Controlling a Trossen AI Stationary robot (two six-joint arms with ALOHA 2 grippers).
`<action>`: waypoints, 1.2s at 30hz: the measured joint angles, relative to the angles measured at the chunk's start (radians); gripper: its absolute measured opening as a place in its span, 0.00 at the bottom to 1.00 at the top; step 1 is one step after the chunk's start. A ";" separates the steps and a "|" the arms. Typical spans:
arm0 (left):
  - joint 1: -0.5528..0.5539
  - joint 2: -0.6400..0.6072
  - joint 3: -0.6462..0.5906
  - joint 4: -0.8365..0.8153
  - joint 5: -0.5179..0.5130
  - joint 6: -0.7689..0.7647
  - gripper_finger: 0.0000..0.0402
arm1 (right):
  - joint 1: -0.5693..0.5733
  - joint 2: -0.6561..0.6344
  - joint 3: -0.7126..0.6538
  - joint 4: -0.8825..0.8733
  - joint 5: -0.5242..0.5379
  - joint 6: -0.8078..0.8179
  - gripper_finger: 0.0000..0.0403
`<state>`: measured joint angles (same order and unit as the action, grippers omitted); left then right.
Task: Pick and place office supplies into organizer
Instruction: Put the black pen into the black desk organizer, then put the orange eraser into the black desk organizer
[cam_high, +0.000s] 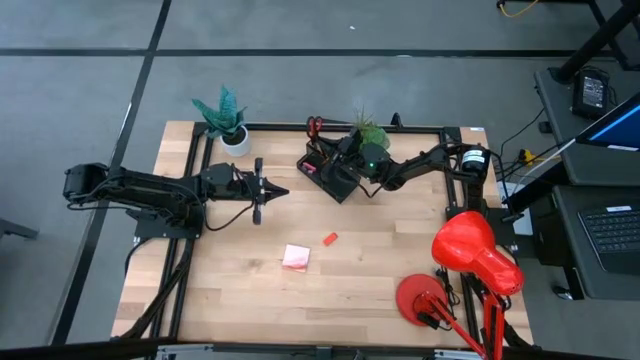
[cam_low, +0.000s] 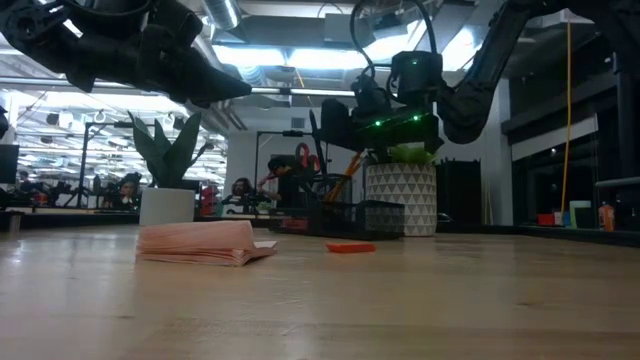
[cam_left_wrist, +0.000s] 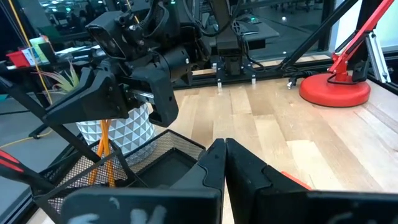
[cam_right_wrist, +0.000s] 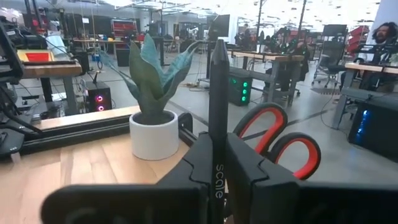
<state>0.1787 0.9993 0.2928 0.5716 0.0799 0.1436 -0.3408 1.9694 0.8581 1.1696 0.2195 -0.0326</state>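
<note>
My right gripper (cam_high: 345, 165) hovers over the black mesh organizer (cam_high: 328, 180) at the far middle of the table, shut on a thin black pen (cam_right_wrist: 219, 93). An orange pencil (cam_left_wrist: 104, 140) and red-handled scissors (cam_right_wrist: 280, 140) stand in the organizer's upright compartment. A pink sticky-note pad (cam_high: 296, 257) and a small red eraser (cam_high: 330, 238) lie flat on the wood nearer the front. My left gripper (cam_high: 270, 190) hangs shut and empty above the table, left of the organizer. My right gripper pinches the pen's shaft (cam_right_wrist: 218, 134) between its two fingers. The fingers lie level, coming from the table's right side, and cross the pen. The pen stands upright with its tapered end up; the fingers hide its lower end.
A spiky plant in a patterned white pot (cam_low: 400, 200) stands right behind the organizer. A broad-leaved plant in a white pot (cam_high: 230, 135) sits at the far left. A red desk lamp (cam_high: 470, 250) stands at the near right. Bare wood lies around the pad.
</note>
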 joint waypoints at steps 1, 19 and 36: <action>0.000 0.000 0.000 0.000 0.000 0.000 0.01 | 0.000 0.000 0.000 0.003 0.000 0.000 0.06; 0.000 0.000 0.000 0.000 0.000 -0.003 0.01 | 0.011 0.000 -0.001 0.004 -0.003 -0.025 0.14; 0.000 0.000 0.000 0.000 0.000 -0.002 0.01 | 0.012 0.002 0.019 0.005 -0.002 -0.028 0.21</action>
<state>0.1787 0.9993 0.2928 0.5716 0.0803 0.1413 -0.3287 1.9713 0.8766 1.1751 0.2176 -0.0605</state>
